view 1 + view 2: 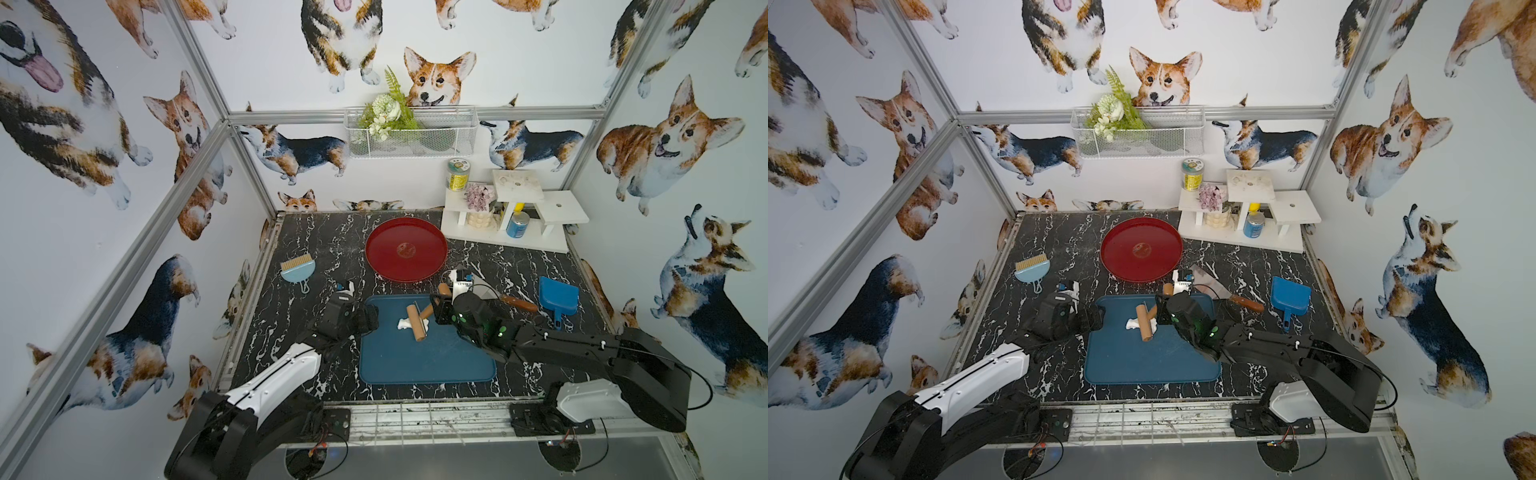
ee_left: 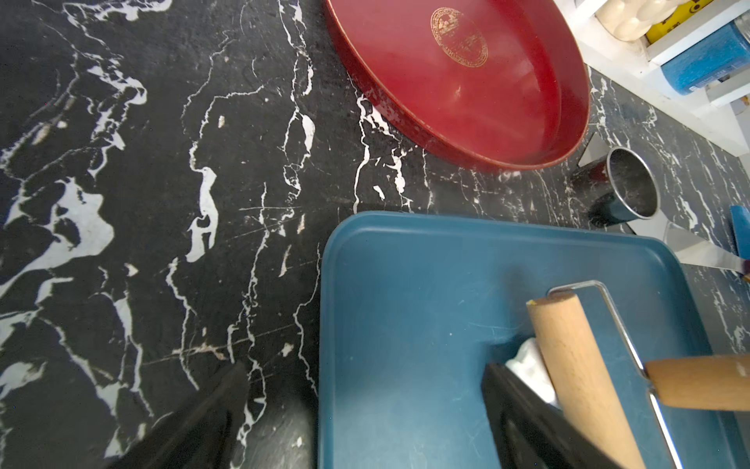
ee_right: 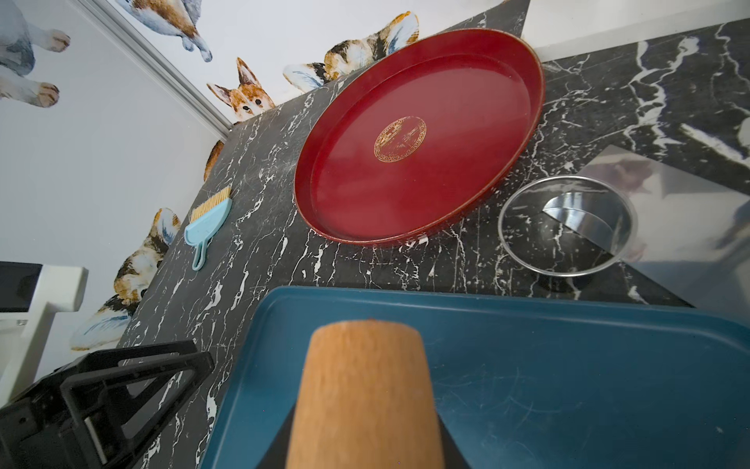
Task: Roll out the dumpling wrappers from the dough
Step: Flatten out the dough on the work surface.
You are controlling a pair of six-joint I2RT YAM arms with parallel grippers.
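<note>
rolling the dough (image 1: 402, 323) at frame centre: right gripper (image 1: 435, 309) pinches the roller (image 1: 416, 323) by its handle; left gripper (image 1: 371, 319) stands spread beside. best pressed evenly, in short strokes.

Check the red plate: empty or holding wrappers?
Empty. The red plate shows only its bare surface in every view; no wrapper lies on it.

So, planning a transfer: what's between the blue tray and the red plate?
Only bare marble tabletop between blue tray and red plate, clearest in the right wrist view.

left gripper (image 1: 373, 320) low, jaws wide apart; right gripper (image 1: 437, 311) clamped on roller handle (image 3: 365, 385)
</note>
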